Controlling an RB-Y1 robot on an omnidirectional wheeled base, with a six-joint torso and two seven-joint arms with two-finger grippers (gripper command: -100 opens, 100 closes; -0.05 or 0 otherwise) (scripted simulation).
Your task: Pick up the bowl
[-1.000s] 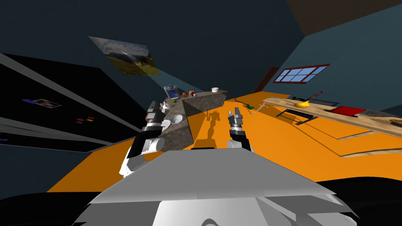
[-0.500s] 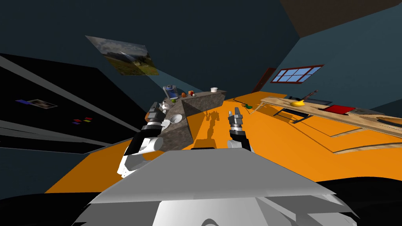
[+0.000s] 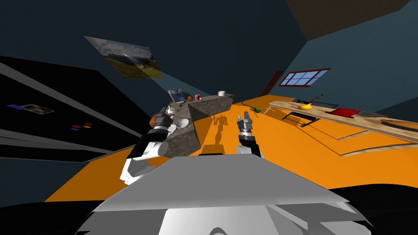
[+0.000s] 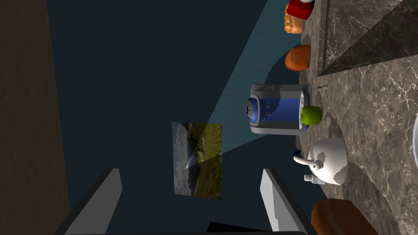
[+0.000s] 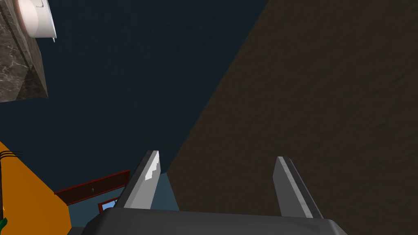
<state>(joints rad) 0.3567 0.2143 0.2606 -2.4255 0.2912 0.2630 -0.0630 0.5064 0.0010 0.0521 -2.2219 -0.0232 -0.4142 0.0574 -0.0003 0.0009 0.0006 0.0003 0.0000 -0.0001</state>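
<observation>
White bowl (image 3: pixel 182 123) sits on the dark marble counter (image 3: pixel 212 104) just beside the left gripper (image 3: pixel 164 115), whose fingers stand spread and empty near a white kettle (image 4: pixel 326 161), while the right gripper (image 3: pixel 245 118) hangs beside the counter, fingers likewise spread.

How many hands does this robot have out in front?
2. The left hand is raised by the near end of the stone counter, near the white bowl; the right hand hangs above the orange floor, right of that counter. Both are open.
</observation>
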